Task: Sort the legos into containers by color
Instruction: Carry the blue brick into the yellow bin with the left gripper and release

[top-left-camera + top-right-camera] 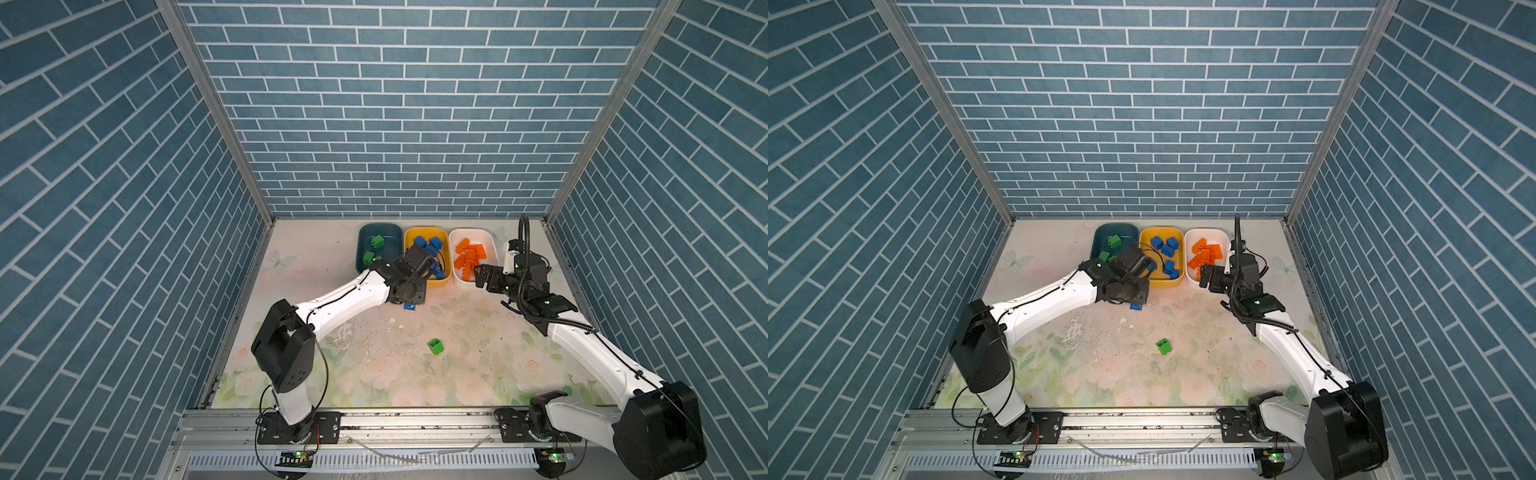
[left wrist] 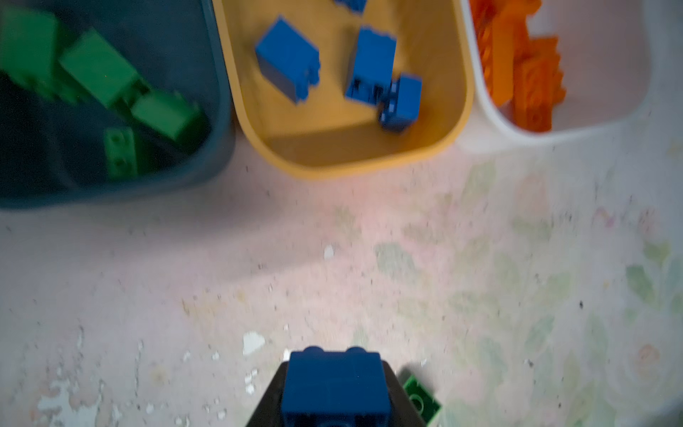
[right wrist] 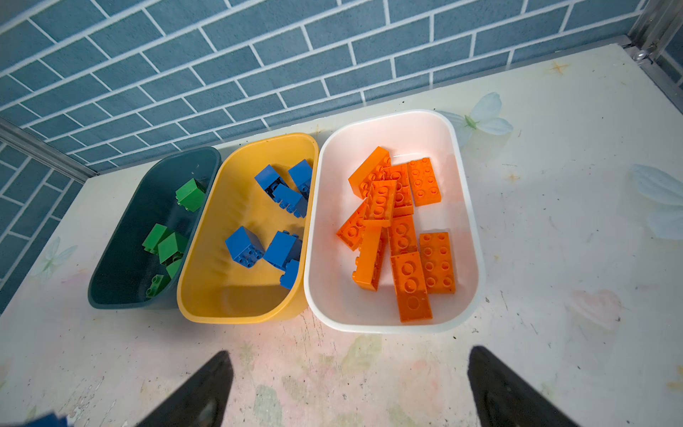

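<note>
Left wrist view: the left pincer [image 2: 334, 405] is clamped on a blue brick [image 2: 334, 380], chunky, with two studs on its forward edge. Ahead of it on the counter [image 2: 184, 258] sits the yellow tub [image 2: 332, 162] holding more blue bricks [image 2: 371, 63]; a green brick [image 2: 421, 401] lies just beside the pincer. The right pincer [image 3: 351, 355] gapes wide and empty before the white tub [image 3: 388, 327] of orange bricks [image 3: 403, 236].

Glossy plastic tubs [image 3: 425, 136]; tabletop [image 3: 554, 258] perhaps scuffed

Table [image 1: 469, 345] lies open before the containers [image 3: 244, 318], apart from one green brick [image 1: 435, 346] near its middle
</note>
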`<state>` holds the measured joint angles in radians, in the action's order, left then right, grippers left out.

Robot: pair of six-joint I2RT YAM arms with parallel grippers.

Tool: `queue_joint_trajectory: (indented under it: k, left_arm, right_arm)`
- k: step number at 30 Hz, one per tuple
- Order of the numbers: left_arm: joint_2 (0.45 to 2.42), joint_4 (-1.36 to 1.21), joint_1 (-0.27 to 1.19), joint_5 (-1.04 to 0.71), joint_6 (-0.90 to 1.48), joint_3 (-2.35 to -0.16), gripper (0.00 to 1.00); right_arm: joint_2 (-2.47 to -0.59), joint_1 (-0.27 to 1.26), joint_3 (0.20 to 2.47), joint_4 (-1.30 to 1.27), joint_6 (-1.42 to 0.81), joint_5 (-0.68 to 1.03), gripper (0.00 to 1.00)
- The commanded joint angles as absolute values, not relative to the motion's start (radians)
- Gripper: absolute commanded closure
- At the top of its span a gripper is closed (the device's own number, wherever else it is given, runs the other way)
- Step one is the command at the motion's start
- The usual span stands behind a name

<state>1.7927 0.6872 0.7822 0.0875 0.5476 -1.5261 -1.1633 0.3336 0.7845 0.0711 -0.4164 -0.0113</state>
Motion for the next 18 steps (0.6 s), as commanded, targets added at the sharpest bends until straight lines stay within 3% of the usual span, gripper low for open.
queue_joint_trajectory:
  k: [1, 13, 18]
  left_arm:
    - [1.888, 0.674, 0.740, 0.157, 0.446, -1.665, 0.78]
    - [2.298, 0.592, 0.646, 0.204, 0.425, -2.150, 0.75]
    - [2.462, 0.662, 0.630, 0.282, 0.440, -2.376, 0.62]
  right_arm:
    - [-1.179, 0.333, 0.814, 0.062, -0.467, -0.033, 0.01]
    - [-1.202, 0.331, 0.857, 0.109, -0.476, -0.055, 0.01]
    - [-1.173, 0.330, 0.856, 0.150, -0.463, -0.065, 0.01]
